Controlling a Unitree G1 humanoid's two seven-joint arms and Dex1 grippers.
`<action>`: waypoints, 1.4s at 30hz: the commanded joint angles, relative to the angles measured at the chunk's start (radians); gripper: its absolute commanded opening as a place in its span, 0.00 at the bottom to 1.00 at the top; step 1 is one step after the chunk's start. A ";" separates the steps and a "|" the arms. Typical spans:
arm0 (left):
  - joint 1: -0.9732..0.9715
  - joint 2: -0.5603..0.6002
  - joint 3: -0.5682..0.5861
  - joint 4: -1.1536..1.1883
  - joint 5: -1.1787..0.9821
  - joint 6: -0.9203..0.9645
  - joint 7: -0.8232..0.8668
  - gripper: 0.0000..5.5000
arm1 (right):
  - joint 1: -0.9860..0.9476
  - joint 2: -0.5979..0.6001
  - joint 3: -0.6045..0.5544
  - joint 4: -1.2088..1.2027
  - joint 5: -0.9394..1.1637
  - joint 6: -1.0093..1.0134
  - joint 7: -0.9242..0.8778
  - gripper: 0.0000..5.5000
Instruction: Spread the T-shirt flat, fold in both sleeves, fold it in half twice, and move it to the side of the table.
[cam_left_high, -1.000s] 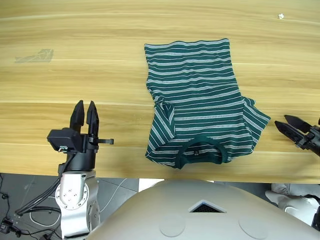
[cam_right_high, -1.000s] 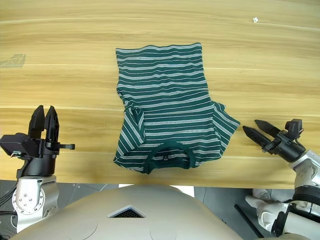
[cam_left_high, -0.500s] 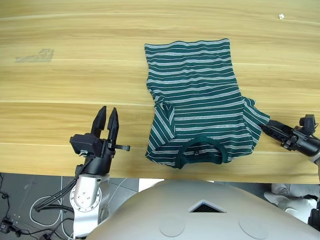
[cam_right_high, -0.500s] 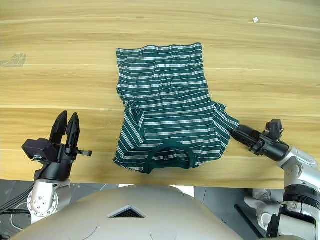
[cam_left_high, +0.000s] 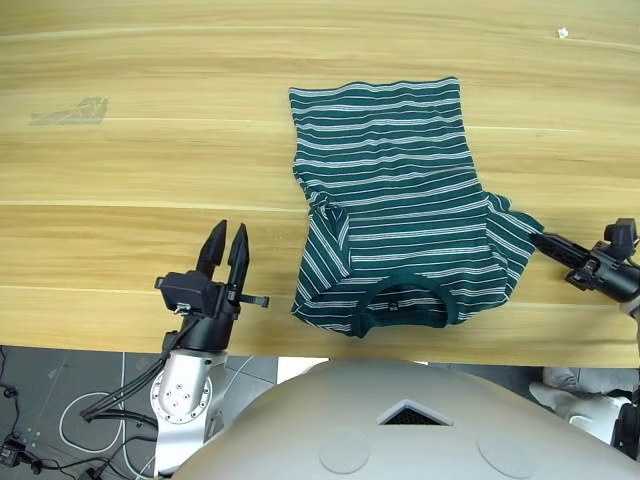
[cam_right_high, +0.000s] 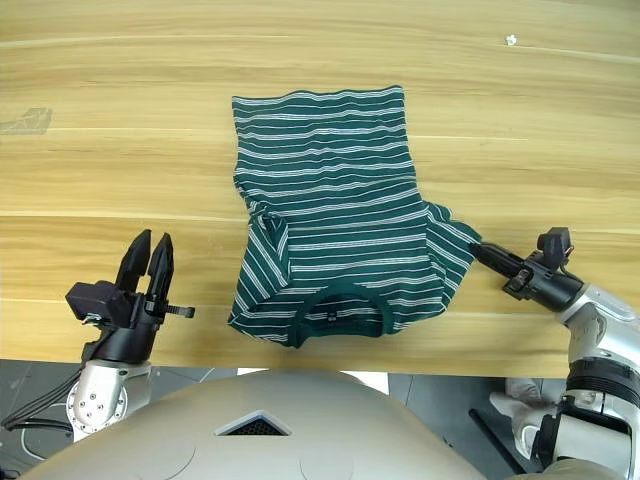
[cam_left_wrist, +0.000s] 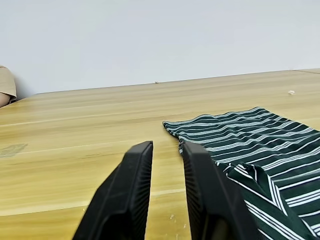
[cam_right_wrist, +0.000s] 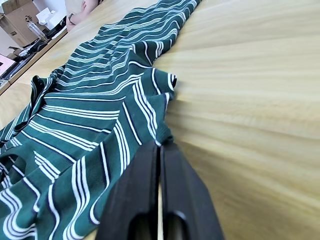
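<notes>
Wood table (cam_left_high: 150, 160) carries the green striped T-shirt (cam_left_high: 400, 190) at frame centre, collar toward the bottom edge: body roughly flat, picture-left sleeve (cam_left_high: 325, 215) folded in, picture-right sleeve (cam_left_high: 515, 235) sticking out, so I judge one sleeve fold done; the picture-right sleeve, both halvings and the move aside remain. Right gripper (cam_left_high: 542, 239) at the right edge is closed, apparently pinching that sleeve's hem; left gripper (cam_left_high: 231, 228), lower left, is spread and empty, near the shirt. Grey smudge (cam_left_high: 68, 112) upper left and white scrap (cam_left_high: 562, 32) upper right lie well clear.
</notes>
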 joint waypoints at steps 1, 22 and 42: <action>-0.009 0.003 -0.003 0.012 0.019 -0.003 0.000 0.20 | -0.009 0.029 0.005 0.016 -0.016 0.004 -0.014 0.00; -0.031 0.014 -0.038 0.054 0.166 -0.020 0.017 0.20 | 0.153 0.041 0.083 -0.483 -0.072 -0.045 -0.004 0.00; -0.035 0.015 -0.083 0.082 0.245 -0.027 0.040 0.20 | 0.186 0.027 0.270 -0.611 -0.360 -0.270 -0.200 0.00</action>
